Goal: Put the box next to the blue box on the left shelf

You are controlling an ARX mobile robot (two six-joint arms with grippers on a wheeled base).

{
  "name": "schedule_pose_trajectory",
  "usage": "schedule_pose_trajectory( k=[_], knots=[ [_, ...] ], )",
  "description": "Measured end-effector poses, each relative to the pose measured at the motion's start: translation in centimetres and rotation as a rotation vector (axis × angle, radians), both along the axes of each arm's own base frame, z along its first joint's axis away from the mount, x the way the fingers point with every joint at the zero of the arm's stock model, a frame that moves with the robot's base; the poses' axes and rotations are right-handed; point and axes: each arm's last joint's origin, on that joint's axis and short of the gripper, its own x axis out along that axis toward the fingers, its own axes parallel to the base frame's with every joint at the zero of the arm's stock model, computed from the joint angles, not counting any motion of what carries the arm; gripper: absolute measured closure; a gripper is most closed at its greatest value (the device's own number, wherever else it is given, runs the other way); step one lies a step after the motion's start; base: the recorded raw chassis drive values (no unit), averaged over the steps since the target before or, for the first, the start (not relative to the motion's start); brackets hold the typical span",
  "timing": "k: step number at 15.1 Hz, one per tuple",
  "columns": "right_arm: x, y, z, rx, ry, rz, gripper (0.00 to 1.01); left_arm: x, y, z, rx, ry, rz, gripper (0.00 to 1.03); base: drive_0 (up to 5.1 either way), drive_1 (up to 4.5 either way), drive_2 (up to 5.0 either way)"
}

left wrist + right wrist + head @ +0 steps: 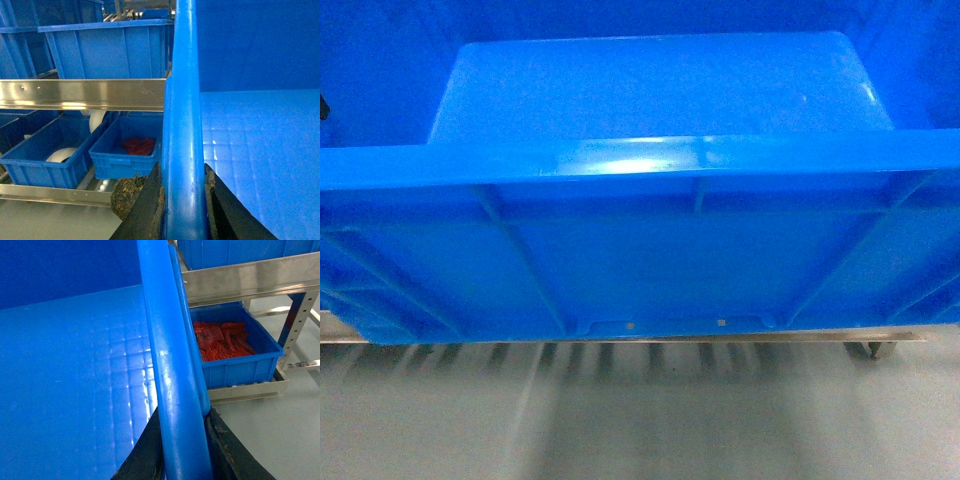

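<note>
So you're mid-carry here: the box (650,250) fills nearly the whole head view, held up off the floor (640,420) with its near wall facing the camera and a metal rail (620,338) peeking out just under its bottom edge. My guess is it's not on the left shelf yet, you're only bringing it up to the rack. Out to the left there's a shelf beam (82,94) with more blue crates (105,47) above it and others below, one with something red in it. The left tool (182,200) is clamped on the box's left rim, one finger each side of the wall, and the right tool (182,450) has the right rim pinched the same way. Next I'd lift it level above the beam, line it up beside the neighbour crate, then push in and set it down evenly.
</note>
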Motion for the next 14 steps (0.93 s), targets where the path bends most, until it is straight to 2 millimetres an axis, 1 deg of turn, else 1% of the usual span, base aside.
schedule_pose_trajectory(
  k=[2,14],
  knots=[
    [0.0,0.0,-0.02,0.0,0.002,0.0,0.86,-0.01,-0.05,0.05,-0.003,-0.005,-0.005,0.9,0.0,0.0,0.0],
    [-0.01,0.0,-0.03,0.0,0.003,0.0,0.86,-0.01,-0.06,0.06,-0.019,-0.008,-0.008,0.91,0.0,0.0,0.0]
  ],
)
